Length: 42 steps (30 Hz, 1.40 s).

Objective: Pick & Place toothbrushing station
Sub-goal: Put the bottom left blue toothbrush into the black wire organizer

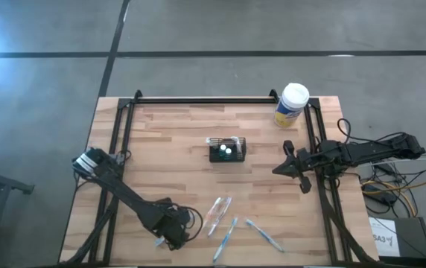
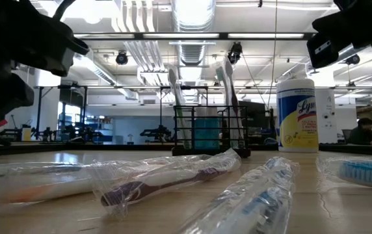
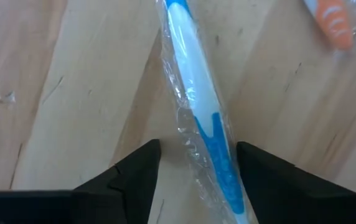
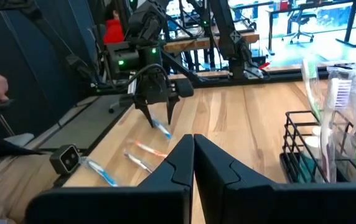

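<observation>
The black wire-mesh caddy [image 1: 228,150] stands on its base at the table's middle, with several toothbrushes upright in it; it also shows in the low view [image 2: 209,133] and the right wrist view [image 4: 327,146]. My left gripper [image 1: 172,235] is open near the table's near edge and points down. Its fingers stand on either side of a wrapped blue-and-white toothbrush [image 3: 200,118] that lies flat on the table. My right gripper [image 4: 193,152] is shut and empty, above the table to the right of the caddy [image 1: 284,168].
Four more wrapped toothbrushes [image 1: 219,212] [image 1: 226,237] [image 1: 264,234] lie on the wood near the table's near edge, right of my left gripper. A white-lidded yellow-and-blue canister [image 1: 293,104] stands at the far right. Black rails [image 1: 205,99] run along the table's edges.
</observation>
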{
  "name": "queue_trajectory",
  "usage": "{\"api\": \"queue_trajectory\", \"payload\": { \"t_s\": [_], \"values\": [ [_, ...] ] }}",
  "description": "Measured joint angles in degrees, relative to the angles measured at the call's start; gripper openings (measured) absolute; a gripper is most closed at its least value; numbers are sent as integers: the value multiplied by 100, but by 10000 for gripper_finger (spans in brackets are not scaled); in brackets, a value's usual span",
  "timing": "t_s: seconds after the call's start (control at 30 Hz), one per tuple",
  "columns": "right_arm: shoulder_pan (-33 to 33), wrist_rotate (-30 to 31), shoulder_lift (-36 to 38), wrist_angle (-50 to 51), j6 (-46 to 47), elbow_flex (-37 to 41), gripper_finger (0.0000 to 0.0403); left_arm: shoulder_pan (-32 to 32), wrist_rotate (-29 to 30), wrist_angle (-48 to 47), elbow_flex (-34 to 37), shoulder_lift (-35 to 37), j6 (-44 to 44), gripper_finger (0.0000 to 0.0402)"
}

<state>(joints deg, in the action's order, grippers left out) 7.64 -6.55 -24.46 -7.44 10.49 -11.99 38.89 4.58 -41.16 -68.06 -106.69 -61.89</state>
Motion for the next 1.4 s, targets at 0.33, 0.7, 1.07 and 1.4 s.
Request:
{"api": "queue_trajectory", "payload": {
  "t_s": [0.33,0.7,1.07,1.4],
  "values": [
    [0,2,-14,-13,-76,2,8,-20,-97,-248,-26,177,809,39],
    [0,150,-165,-134,-464,2,9,-94,892,-2317,-1106,286,1948,24],
    [-1,523,-1759,-188,-1022,-1164,74,-758,2135,-3503,-2658,293,3421,19],
    [345,627,-3288,-14,-2450,-2575,161,-1594,2662,-3321,-3401,295,4597,17]
  ]
}}
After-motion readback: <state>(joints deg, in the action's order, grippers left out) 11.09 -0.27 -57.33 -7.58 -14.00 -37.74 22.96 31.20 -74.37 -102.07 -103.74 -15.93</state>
